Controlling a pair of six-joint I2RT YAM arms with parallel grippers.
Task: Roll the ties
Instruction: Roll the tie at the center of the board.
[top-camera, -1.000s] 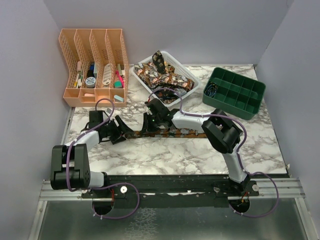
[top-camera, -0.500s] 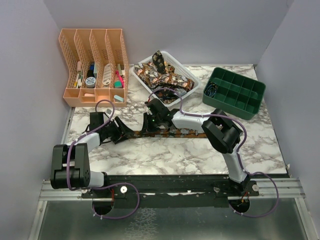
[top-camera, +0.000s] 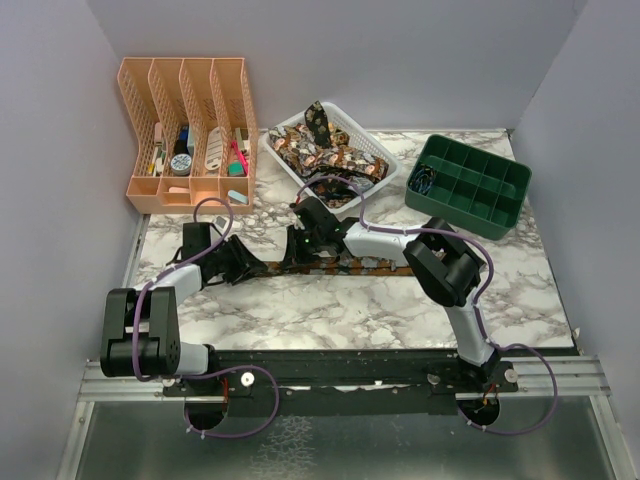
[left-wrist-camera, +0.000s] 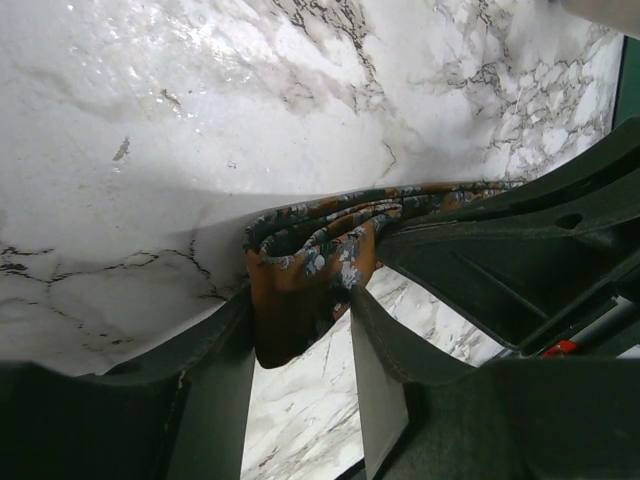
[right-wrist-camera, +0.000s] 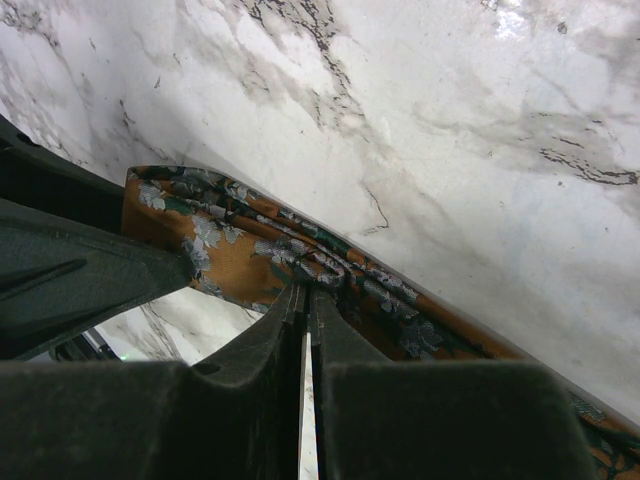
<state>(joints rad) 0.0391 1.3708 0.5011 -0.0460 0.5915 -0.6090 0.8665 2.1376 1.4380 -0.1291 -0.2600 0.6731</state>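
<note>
Tie (top-camera: 268, 268) stretched flat across frame centre, roll barely begun: one fold at left end, straddled by half-closed left gripper (left-wrist-camera: 300, 345) (clamped? not discernible). Right gripper (right-wrist-camera: 303, 300) pinched shut near the tie's left end. More ties (top-camera: 320, 150) left in basket (top-camera: 392, 165), upper centre.

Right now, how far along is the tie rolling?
Nothing looks rolled yet. In hand: one tie lies along the table, its end folded over inside the left gripper, the right gripper pinching it farther along. Left: rolling it, plus the ties heaped in the white basket.
</note>
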